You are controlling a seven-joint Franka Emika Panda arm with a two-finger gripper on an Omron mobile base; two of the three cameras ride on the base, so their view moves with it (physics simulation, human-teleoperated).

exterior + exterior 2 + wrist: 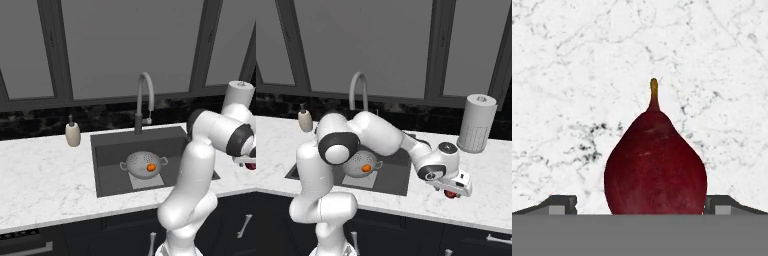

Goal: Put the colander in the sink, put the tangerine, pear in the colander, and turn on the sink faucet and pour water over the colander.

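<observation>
1. Colander [144,163] sat on the lighter patch at the bottom of the sink [112,150], upright, its two loop handles at the rim; the first step of the task therefore looked complete.
2. Tangerine [151,167] lay inside the colander, against its near wall, so that half of the fruit step also appeared done. The right base view showed the same pair, orange fruit in grey bowl, partly behind the arm.
3. Sink faucet [144,95] stood behind the basin with its gooseneck arching over it; no blue stream left the spout, so the water step was judged to be still outstanding. A soap bottle [73,134] stood on the marble surface [45,175] to the left of the sink.
4. Pear [655,165] rested on the surface to the right of the sink, well apart from the colander, its stem pointing away from the hand camera.
5. Gripper [452,192] hung low over the pear; its jaws stood wide, one tip on either side of the fruit, not closed on it. The grasp, the carry to the colander and the opening of the faucet remained.
6. Paper towel roll [476,123] stood upright at the back right of the surface.
</observation>
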